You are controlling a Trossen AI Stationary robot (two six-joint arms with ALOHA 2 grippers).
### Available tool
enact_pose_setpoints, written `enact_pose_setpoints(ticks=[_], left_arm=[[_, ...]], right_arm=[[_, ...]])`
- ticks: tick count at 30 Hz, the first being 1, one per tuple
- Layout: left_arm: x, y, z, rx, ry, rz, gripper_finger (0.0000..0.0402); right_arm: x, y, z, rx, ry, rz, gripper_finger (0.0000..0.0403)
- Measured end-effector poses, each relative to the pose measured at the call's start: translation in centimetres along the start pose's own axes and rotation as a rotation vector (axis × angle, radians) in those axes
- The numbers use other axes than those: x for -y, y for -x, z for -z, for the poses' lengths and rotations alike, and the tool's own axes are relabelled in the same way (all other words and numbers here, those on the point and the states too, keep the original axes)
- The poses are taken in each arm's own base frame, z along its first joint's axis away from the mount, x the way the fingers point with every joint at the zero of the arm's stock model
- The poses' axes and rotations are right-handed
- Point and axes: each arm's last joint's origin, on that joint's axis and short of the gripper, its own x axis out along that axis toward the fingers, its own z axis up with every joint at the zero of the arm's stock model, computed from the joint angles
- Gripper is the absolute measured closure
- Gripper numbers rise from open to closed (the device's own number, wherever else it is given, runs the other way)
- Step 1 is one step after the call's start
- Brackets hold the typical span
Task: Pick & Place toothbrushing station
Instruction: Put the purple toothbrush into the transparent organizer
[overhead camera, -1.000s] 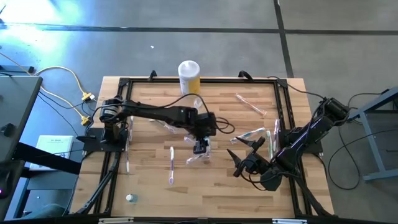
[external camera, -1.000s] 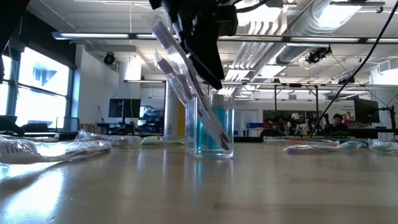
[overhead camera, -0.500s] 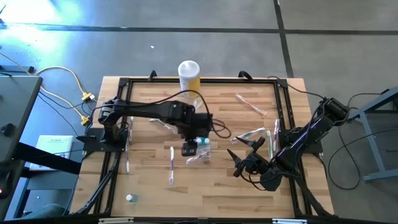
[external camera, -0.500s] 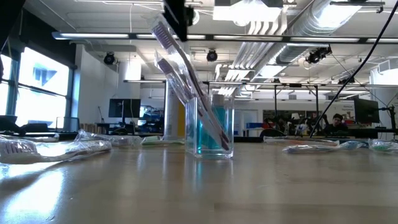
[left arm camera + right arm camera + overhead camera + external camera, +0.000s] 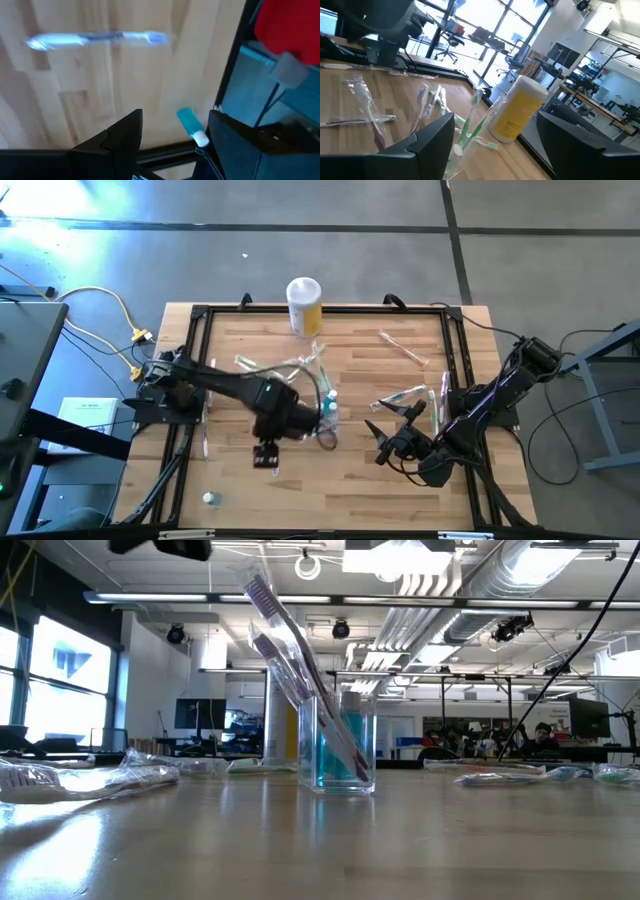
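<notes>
Wooden tabletop [image 5: 380, 480] with a black frame around it, big open workshop behind. From my seat, the clear cup [image 5: 344, 745] stands upright near the middle with a couple of toothbrushes [image 5: 290, 645] leaning in it, heads up. More wrapped toothbrushes lie scattered around; one [image 5: 97, 39] shows right under the left wrist camera, next to a small blue-and-white bit [image 5: 192, 126] I can't really identify. My left pincer [image 5: 265, 457] hangs over the tabletop well off to the front left of the cup, fingers apart, holding nothing. Right pincer [image 5: 380, 442] waits near the right edge, fingers wide apart, empty. Yellow canister [image 5: 304, 305] sits at the far edge.
</notes>
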Motion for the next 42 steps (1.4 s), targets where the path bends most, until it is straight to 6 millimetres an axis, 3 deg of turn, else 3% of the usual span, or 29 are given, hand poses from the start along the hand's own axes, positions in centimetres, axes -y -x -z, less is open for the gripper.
enact_pose_setpoints(ticks=[6,12,22,30,39,42], left_arm=[[2.0,-1.2,1.5,0.033,-0.042,-0.16,0.0178],[3.2,-4.1,2.7,-0.044,-0.336,-0.308,0.0178],[0.8,-10.1,2.2,-0.142,-0.702,-0.376,0.0178],[-1.3,-12.4,0.4,-0.025,-0.688,-0.297,0.0178],[-1.9,-14.5,0.5,0.003,-0.71,-0.229,0.0178],[-2.1,-14.7,0.8,-0.02,-0.642,-0.207,0.0178]], right_arm=[[0.0,-0.7,0.1,-0.011,0.002,-0.036,0.0128],[0.0,-1.3,0.1,-0.022,-0.01,-0.079,0.0128],[0.2,-2.0,0.5,-0.046,-0.032,-0.079,0.0128],[0.1,-2.2,0.5,-0.055,-0.061,-0.12,0.0128],[0.2,-2.6,0.6,-0.059,-0.066,-0.111,0.0128],[0.3,-3.0,0.6,-0.066,-0.068,-0.121,0.0128]])
